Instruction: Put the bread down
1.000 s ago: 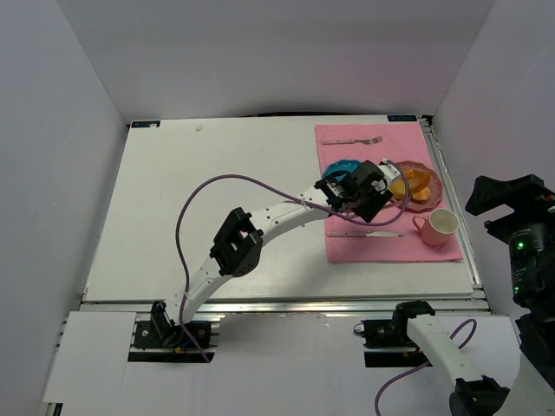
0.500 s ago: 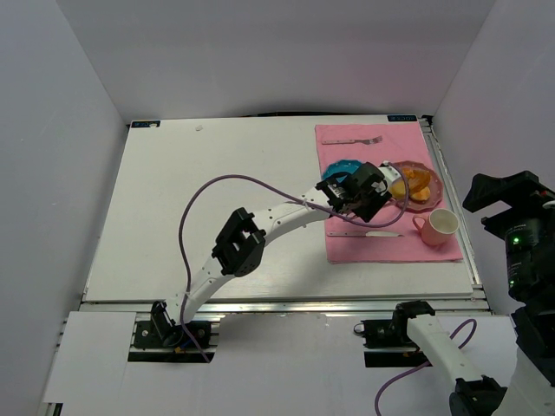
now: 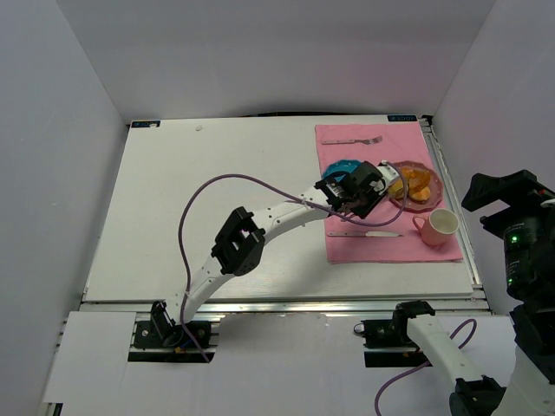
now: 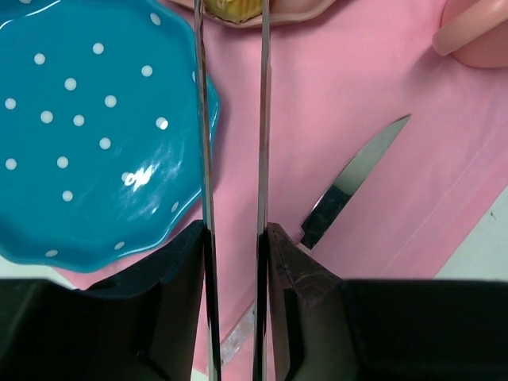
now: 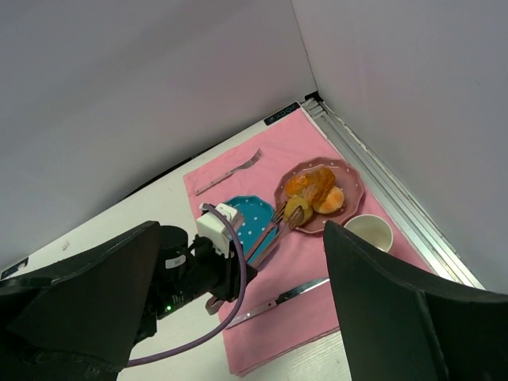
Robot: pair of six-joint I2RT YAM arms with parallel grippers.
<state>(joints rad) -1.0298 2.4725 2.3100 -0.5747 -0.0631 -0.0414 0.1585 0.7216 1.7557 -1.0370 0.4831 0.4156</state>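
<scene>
The bread (image 5: 298, 209), a small round golden roll, sits at the left edge of the pink plate (image 5: 349, 198), pinched between the forked tips of metal tongs (image 5: 274, 226). I cannot tell if it is lifted off the plate. It shows at the top edge of the left wrist view (image 4: 232, 6), between the tong blades (image 4: 262, 119). My left gripper (image 4: 235, 238) is shut on the tongs, over the pink mat beside the blue dotted plate (image 4: 79, 159). In the top view the left gripper (image 3: 378, 179) points at the pink plate (image 3: 431, 198). My right gripper (image 5: 242, 238) is open and empty, held high at the right (image 3: 510, 201).
Other golden-orange bread pieces (image 5: 317, 182) lie on the pink plate. A pink cup (image 3: 440, 224) stands in front of it. A knife (image 3: 368, 233) lies near the mat's (image 3: 390, 247) front edge and a fork (image 3: 351, 139) at its back. White walls stand on three sides.
My left gripper with the tongs has stayed in about the same place. The right arm has shifted a little.
</scene>
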